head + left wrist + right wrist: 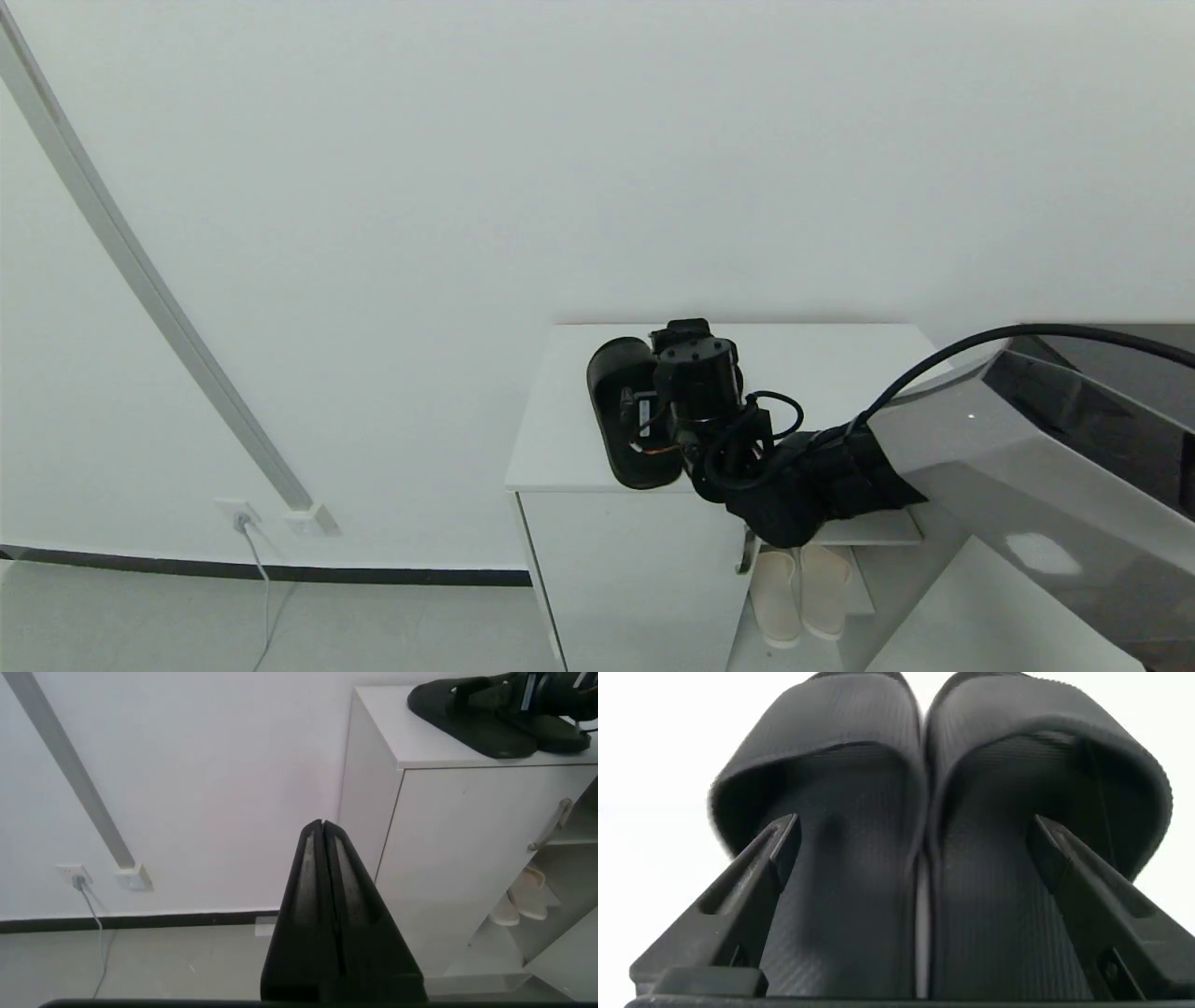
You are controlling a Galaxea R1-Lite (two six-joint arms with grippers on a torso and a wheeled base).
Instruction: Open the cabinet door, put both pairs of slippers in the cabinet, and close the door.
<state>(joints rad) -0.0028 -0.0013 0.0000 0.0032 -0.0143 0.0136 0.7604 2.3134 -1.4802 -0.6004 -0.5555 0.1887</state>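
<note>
Black slippers [621,425] lie paired on the cabinet's [635,579] top surface [840,359]. The right gripper [915,826] is at them, fingers spread wide, one over each footbed, gripping nothing. The left gripper [322,826] hangs beside the cabinet, fingers pressed together and empty. Cream slippers [798,579] sit on a lower shelf in the open compartment. Step in hand appears to be grasping the second pair. The next move calls for closing on both slippers together, then lifting clear.

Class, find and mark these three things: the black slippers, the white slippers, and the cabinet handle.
black slippers [607,425]: head view, left slipper's side.
white slippers [777,597]: head view, left slipper's middle.
cabinet handle [553,824]: left wrist view, middle of the bar.
</note>
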